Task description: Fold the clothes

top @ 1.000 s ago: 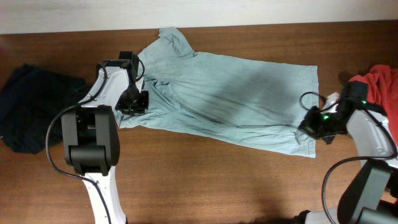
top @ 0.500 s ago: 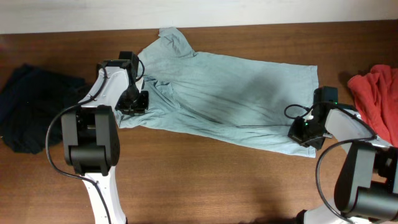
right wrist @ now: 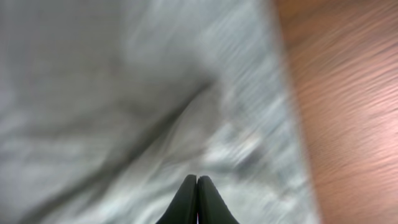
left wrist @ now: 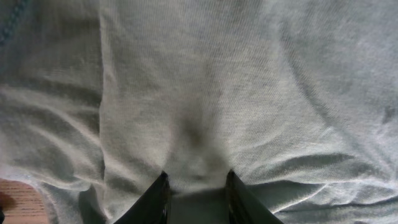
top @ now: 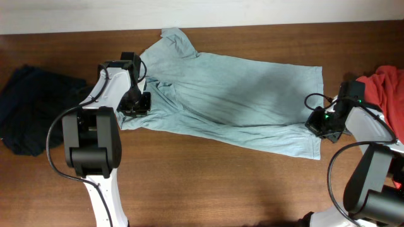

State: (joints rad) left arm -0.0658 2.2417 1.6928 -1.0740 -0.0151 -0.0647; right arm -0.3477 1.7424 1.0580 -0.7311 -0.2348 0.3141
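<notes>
Grey-blue tee (top: 233,94) spread flat on table (top: 208,183), an arm at each end.
L fingers (left wrist: 196,177) narrowly apart, resting on tee at its left end; R fingers (right wrist: 197,180) tips pressed together, nothing btwn, over hem corner. Navy garment (top: 28,120) far left, red garment (top: 382,94) far right, both off the tee.
</notes>
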